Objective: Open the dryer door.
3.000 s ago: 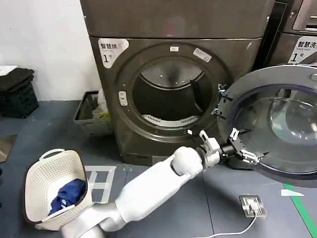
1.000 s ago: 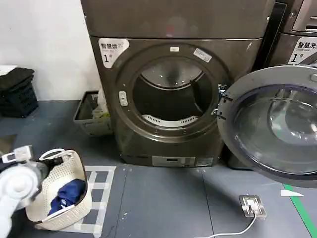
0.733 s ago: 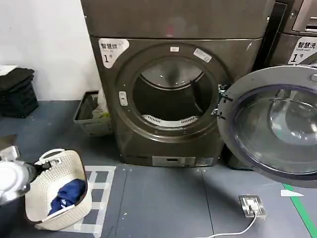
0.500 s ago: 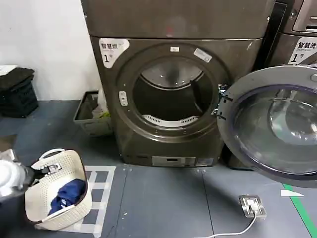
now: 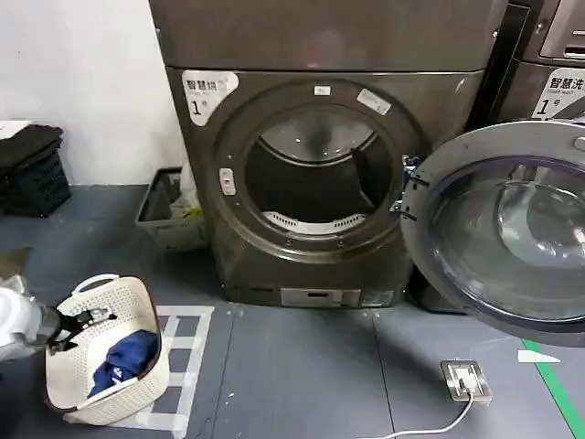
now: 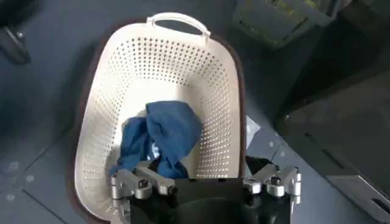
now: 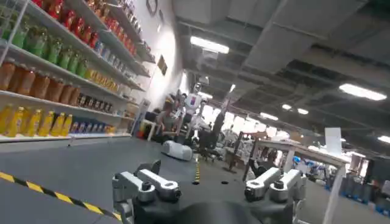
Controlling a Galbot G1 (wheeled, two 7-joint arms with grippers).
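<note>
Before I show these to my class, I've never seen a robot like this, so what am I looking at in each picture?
It is a robot with two arms, each ending in a gripper, filmed by three cameras. The head camera looks forward and down at a dryer whose round door stands swung wide open to the right, so the drum is bare. On the floor to the left stands a white laundry basket with blue clothes in it. The left gripper is low over the basket's rim, its jaws open and holding nothing. The left wrist camera looks past that gripper down into the basket. The right wrist camera points away into the room: the right gripper is open and empty, with shelves of bottles beyond.
</note>
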